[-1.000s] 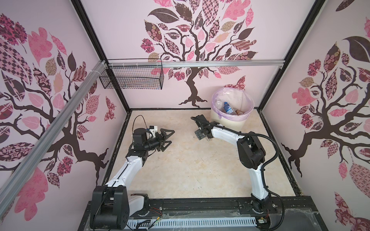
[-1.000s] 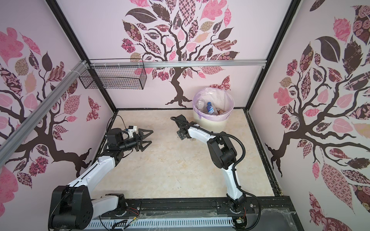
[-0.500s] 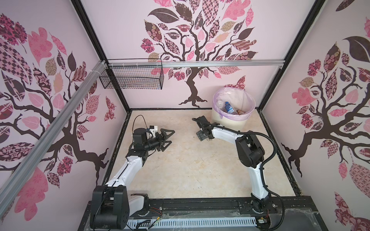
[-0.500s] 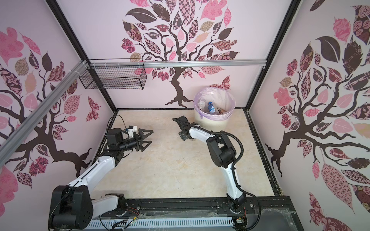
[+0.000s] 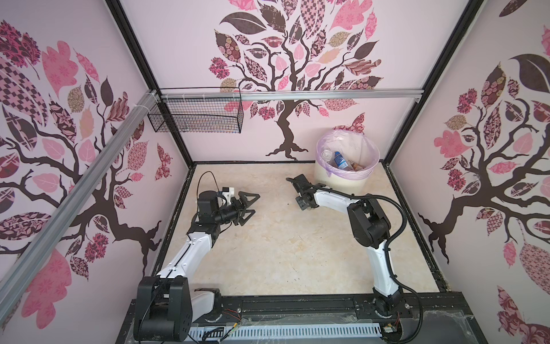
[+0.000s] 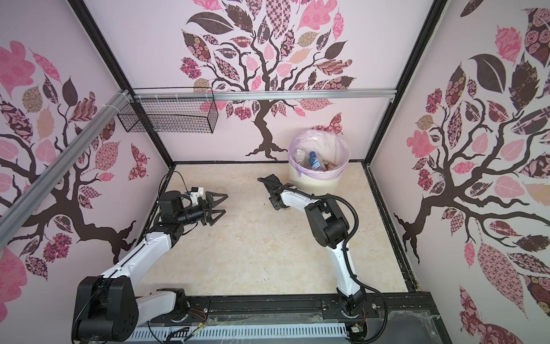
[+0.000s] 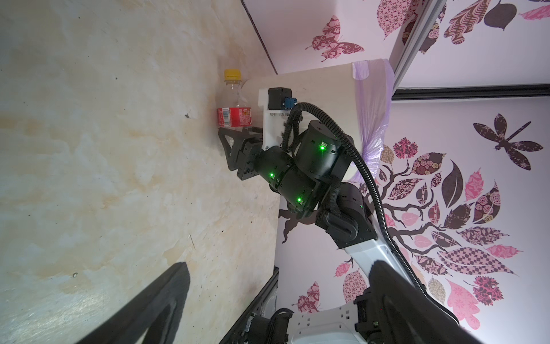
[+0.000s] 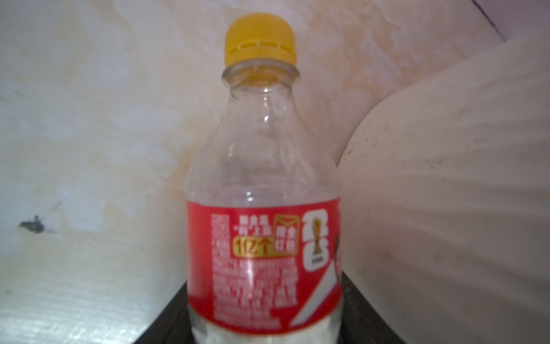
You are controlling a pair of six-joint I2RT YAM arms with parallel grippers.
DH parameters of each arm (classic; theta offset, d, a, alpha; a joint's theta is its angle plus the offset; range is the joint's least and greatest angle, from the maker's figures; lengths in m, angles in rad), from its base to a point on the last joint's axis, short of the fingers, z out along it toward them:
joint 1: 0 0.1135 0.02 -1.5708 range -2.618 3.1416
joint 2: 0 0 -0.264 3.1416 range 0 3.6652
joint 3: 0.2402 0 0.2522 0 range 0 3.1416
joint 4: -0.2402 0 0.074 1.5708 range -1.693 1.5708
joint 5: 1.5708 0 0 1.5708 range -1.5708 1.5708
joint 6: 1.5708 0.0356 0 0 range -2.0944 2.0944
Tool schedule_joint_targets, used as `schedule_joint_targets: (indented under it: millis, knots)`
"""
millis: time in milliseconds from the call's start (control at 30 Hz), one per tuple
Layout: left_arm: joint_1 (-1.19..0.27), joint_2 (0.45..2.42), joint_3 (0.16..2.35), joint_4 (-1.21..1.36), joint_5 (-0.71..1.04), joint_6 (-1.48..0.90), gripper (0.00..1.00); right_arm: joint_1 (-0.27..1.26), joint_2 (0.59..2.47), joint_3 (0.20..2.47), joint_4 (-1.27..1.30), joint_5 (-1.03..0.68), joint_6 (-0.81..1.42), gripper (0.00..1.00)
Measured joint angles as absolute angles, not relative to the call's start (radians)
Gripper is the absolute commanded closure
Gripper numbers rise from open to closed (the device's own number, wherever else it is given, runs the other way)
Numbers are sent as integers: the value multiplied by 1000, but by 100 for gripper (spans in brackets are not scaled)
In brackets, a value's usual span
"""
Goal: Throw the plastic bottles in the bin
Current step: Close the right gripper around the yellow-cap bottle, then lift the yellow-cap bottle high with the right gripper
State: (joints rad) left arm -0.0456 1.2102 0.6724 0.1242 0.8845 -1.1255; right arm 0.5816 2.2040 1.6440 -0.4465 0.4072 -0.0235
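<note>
Red label, yellow cap (image 8: 260,44): in the right wrist view the plastic bottle (image 8: 265,208) lies on the desk (image 8: 89,125), just beside the ribbed cream wall of the bin (image 8: 446,193). Dark fingers (image 8: 168,315) flank its lower body. A second ago they stood wide apart. They have now drawn in to meet the bottle, though we cannot tell how firm the hold is.

In the left wrist view the right hand (image 7: 238,129) sits low, closed about the bottle below its label, with the cap pointing away from the arm. The bottle is not yet lifted. We judge the pick begun, with the carry over the lilac liner (image 7: 373,98) still to do.

In both top views the right arm (image 5: 333,199) (image 6: 297,199) hides that bottle and has shifted slightly. Other bottles (image 5: 339,159) already lie in the bin (image 5: 339,183) (image 6: 312,183). The left hand (image 5: 256,204) (image 6: 225,204) has not moved, its jaws wide and empty above the desk. No further bottle shows on the cream marbled surface, which carries only small dark specks. Pink walls with tree decals enclose it, and a black wire basket (image 5: 196,119) hangs from an aluminium rail (image 5: 297,95).
</note>
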Motion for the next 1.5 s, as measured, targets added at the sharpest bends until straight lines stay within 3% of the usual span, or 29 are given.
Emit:
schedule_joint_targets:
  millis: [500, 833, 1100, 1267, 1500]
  knots:
    - [-79, 1175, 685, 108, 881, -1138, 2, 693, 2150, 1682, -554, 315, 17, 51]
    - [-208, 1256, 962, 17, 800, -1084, 2, 676, 1935, 1948, -665, 300, -4, 51]
    - [-324, 1412, 1298, -39, 725, -1041, 2, 543, 1855, 2382, -779, 335, -36, 50]
    - [-422, 1495, 1479, -65, 696, -1002, 2, 443, 1703, 2418, -745, 467, -74, 50]
    - [-463, 1525, 1510, -78, 678, -993, 2, 343, 1631, 2359, -668, 510, -86, 47]
